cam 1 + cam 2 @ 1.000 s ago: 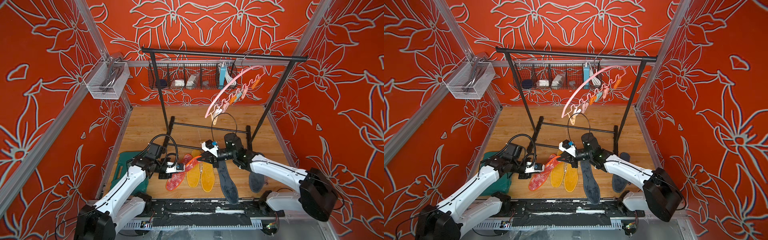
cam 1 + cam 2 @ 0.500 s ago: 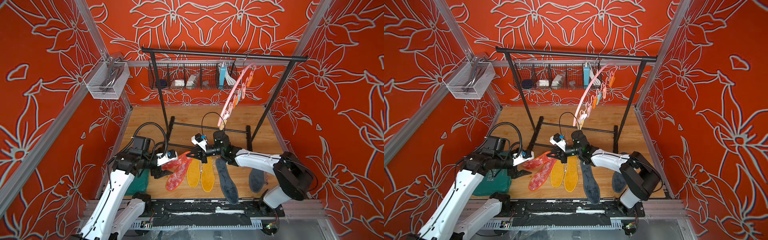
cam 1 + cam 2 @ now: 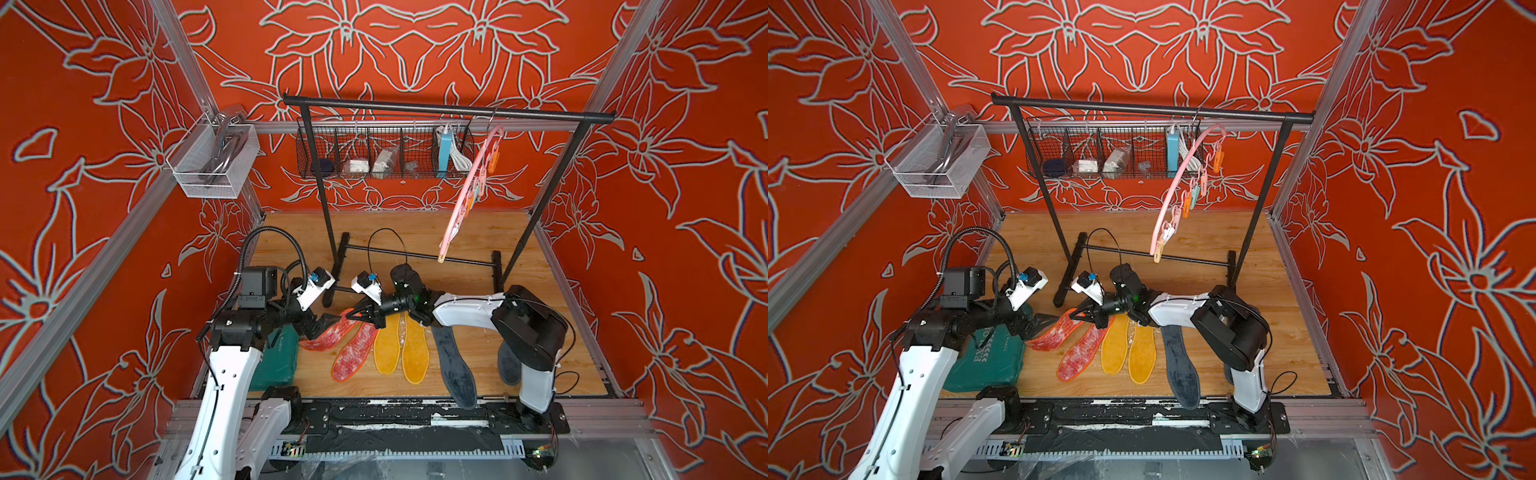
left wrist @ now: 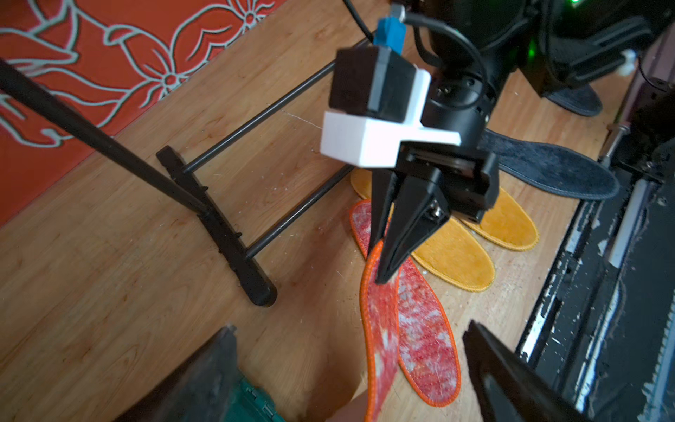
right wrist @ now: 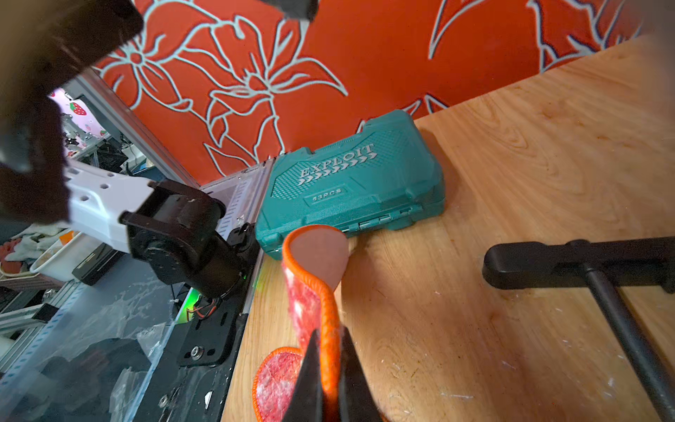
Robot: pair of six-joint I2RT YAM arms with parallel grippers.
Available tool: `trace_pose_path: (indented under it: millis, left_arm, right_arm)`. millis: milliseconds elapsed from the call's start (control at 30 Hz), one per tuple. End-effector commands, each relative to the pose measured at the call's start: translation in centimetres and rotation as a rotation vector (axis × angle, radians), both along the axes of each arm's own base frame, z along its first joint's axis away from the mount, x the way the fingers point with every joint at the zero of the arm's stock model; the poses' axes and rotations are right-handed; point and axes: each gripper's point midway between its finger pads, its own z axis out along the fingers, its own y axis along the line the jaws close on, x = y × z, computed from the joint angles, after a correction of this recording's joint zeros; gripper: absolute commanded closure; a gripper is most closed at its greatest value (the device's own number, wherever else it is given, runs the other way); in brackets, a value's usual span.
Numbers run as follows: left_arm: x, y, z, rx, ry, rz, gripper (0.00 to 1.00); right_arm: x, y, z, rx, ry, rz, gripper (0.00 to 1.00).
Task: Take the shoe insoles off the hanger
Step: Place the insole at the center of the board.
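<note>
The shoe insoles, six flat foot-shaped fuzzy fabric pads, were all down on the light wooden tabletop point(image 3: 490, 237) in the lower middle of both top views. They were well apart from the thin pink arched plastic hanger point(image 3: 468, 189). It hung by its metal hook from the top bar of the tall black metal rack point(image 3: 449, 109) at the upper right, with small pastel and orange clothespins point(image 3: 1203, 185) along its rail.

Five lay flat in a fan: one mottled red-pink insole point(image 3: 351, 353), two mustard yellow insoles point(image 3: 386, 347) and two dark grey insoles point(image 3: 455, 363), the rightmost partly behind my right arm.

The sixth, a mottled red-pink pad with orange edging point(image 3: 326, 334), I had by one end. My right claw point(image 5: 326, 341) was pinched tight on its orange edge, lifting that end off the wood. Its other end drooped and curled at the centre of my right wrist view, just beside the teal plastic tool case point(image 5: 350, 182).

My left claw point(image 3: 322, 325) stood wide. Its dark fingers point(image 4: 212, 365) sat at the lower left and lower right of the left wrist view, with the held pad running between them. Whether either finger touched it I could not tell.
</note>
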Motion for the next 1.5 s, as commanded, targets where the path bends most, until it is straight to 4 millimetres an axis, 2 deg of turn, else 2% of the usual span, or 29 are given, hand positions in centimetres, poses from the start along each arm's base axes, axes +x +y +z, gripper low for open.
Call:
trace_pose_path:
  millis: [0,167,367,533,733,900,933,1033,1167,1233,1467]
  left_arm:
    - [1.9,0.7,0.7,-0.070,-0.024,0.092,0.06]
    - [3.6,2.3,-0.3,-0.088,-0.028,0.215,0.02]
    - [4.3,3.0,-1.3,-0.097,-0.019,0.259,0.02]
    - [4.4,3.0,-1.8,-0.099,-0.016,0.263,0.02]
    - [4.6,3.3,-2.4,-0.094,-0.008,0.278,0.02]
    - [5.3,4.3,-2.8,-0.071,-0.023,0.339,0.02]
    - [5.5,4.4,-2.9,-0.070,-0.024,0.346,0.02]
    - [5.8,4.7,-3.2,-0.067,-0.022,0.358,0.02]
    - [6.3,5.1,-3.6,-0.052,-0.026,0.375,0.02]
    - [6.6,5.4,-3.9,-0.043,-0.026,0.385,0.02]
    - [7.3,6.8,-5.4,-0.035,-0.021,0.456,0.02]
  right_arm:
    - [0.8,0.8,-2.2,-0.073,0.004,-0.030,1.00]
    - [2.6,1.1,-4.8,-0.167,-0.027,-0.095,1.00]
    - [5.0,1.2,-7.3,-0.261,-0.073,-0.186,1.00]
    - [6.7,1.4,-8.5,-0.297,-0.104,-0.256,1.00]
    - [7.7,1.5,-10.4,-0.369,-0.130,-0.272,1.00]
    - [8.8,1.3,-11.2,-0.391,-0.164,-0.321,1.00]
    - [9.1,1.2,-11.2,-0.397,-0.170,-0.336,0.97]
    - [9.6,1.0,-11.1,-0.397,-0.188,-0.363,0.85]
    - [9.5,1.2,-9.9,-0.374,-0.198,-0.357,0.74]
    - [9.5,1.2,-8.7,-0.347,-0.208,-0.367,0.66]
    - [8.8,0.6,-3.9,-0.214,-0.217,-0.404,0.58]
